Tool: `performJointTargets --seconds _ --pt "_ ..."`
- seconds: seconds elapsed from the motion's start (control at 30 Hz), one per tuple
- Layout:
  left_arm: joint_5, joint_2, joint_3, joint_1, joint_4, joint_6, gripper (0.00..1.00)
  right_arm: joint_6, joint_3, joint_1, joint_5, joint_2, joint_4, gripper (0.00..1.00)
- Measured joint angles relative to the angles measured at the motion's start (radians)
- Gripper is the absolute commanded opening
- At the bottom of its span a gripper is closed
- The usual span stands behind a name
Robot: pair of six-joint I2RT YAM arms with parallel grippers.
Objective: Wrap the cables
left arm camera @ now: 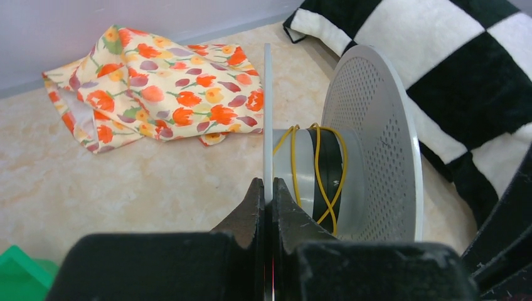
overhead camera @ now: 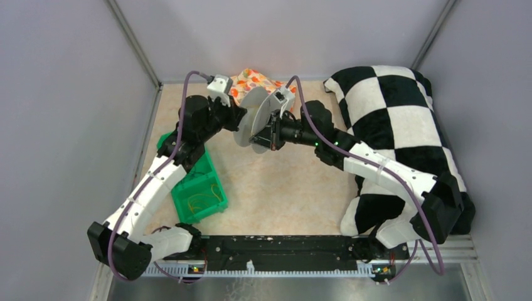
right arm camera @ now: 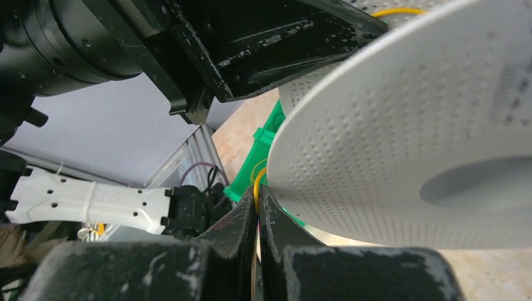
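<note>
Spool (left arm camera: pixel 375 125) hangs between arms, axis level; left gripper (left arm camera: pixel 268 187) clamps its flange, right gripper (right arm camera: pixel 258 199) pinches yellow cable (right arm camera: pixel 256 188) just beside.

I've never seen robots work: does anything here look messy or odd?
The yellow cable on the grey spool looks untidy: its few turns cross loosely instead of lying side by side. Nothing looks broken.
</note>
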Motion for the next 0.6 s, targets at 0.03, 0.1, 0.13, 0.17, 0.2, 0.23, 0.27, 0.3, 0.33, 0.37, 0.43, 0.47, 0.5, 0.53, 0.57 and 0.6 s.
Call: performJointTargets --seconds 0.03,0.1,0.13,0.17,0.2,0.23,0.27,0.3,0.33,0.37,0.43,0.47,0.5,0.53,0.57,0.6 --pt "0.020 0.000 0.000 0.000 0.000 0.021 0.00 -0.003 0.005 0.000 -0.014 0.005 -0.002 0.00" --pt "0.060 -0.002 -0.002 0.000 0.002 0.063 0.00 -0.003 0.007 0.000 -0.037 0.011 -0.004 0.00" --pt "0.077 -0.005 -0.008 0.000 0.006 0.084 0.00 -0.003 0.007 0.000 -0.051 0.014 -0.007 0.00" --pt "0.094 -0.008 -0.015 0.000 0.011 0.105 0.00 -0.004 0.007 0.000 -0.063 0.017 -0.011 0.00" --pt "0.111 -0.014 -0.024 0.000 0.017 0.126 0.00 -0.005 0.007 0.000 -0.074 0.019 -0.015 0.00" --pt "0.130 -0.021 -0.034 0.000 0.019 0.149 0.00 -0.008 0.007 0.000 -0.086 0.020 -0.023 0.00" --pt "0.148 -0.028 -0.045 0.000 0.022 0.172 0.00 -0.011 0.007 0.000 -0.097 0.020 -0.030 0.00" --pt "0.167 -0.035 -0.054 0.000 0.021 0.195 0.00 -0.013 0.007 0.000 -0.108 0.020 -0.035 0.00" --pt "0.186 -0.041 -0.062 0.000 0.021 0.217 0.00 -0.018 0.007 0.000 -0.119 0.020 -0.039 0.00" --pt "0.204 -0.047 -0.072 0.000 0.022 0.241 0.00 -0.019 0.007 0.000 -0.130 0.020 -0.043 0.00" --pt "0.233 -0.061 -0.091 0.000 0.027 0.278 0.00 -0.018 0.007 0.000 -0.149 0.020 -0.047 0.00" --pt "0.245 -0.069 -0.102 0.000 0.029 0.298 0.00 -0.013 0.007 -0.001 -0.158 0.020 -0.046 0.00" --pt "0.259 -0.080 -0.113 0.000 0.029 0.320 0.00 -0.006 0.006 -0.002 -0.167 0.020 -0.043 0.00" --pt "0.267 -0.087 -0.121 0.000 0.029 0.335 0.00 0.005 0.005 -0.006 -0.177 0.020 -0.037 0.00" --pt "0.273 -0.092 -0.125 0.000 0.029 0.347 0.00 0.019 0.004 -0.008 -0.186 0.020 -0.025 0.00" --pt "0.280 -0.095 -0.127 0.000 0.028 0.357 0.00 0.032 0.003 -0.011 -0.191 0.020 -0.013 0.00"
